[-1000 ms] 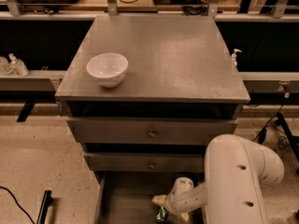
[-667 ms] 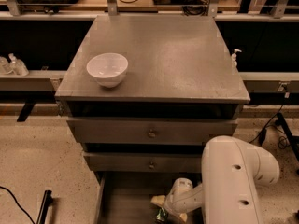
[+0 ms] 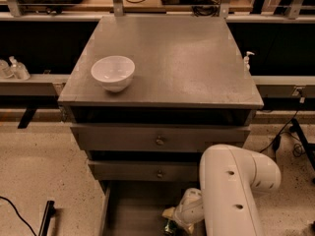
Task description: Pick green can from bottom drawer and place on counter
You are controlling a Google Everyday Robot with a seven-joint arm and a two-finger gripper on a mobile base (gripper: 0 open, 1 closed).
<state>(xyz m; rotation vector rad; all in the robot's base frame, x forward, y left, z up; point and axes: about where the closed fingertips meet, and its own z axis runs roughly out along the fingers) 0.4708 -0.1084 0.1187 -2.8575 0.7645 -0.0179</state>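
The bottom drawer [image 3: 129, 211] is pulled open below the two shallower drawers, its grey floor and left wall showing. My gripper [image 3: 173, 221] reaches down into the drawer at the bottom edge of the view, on the end of the big white arm [image 3: 230, 191]. A small dark green shape, the green can [image 3: 170, 227], shows right at the gripper, mostly hidden by it and cut off by the frame edge. The counter [image 3: 182, 58] is the flat grey top of the cabinet above.
A white bowl [image 3: 113, 73] stands on the counter's front left. A small clear pump bottle [image 3: 247, 60] sits off the counter's right edge. Two closed drawers with round knobs [image 3: 159, 141] lie above the open one. A wooden bench with cables runs behind.
The white arm has shifted a little to the left over the open drawer. The bowl and drawers have not moved.
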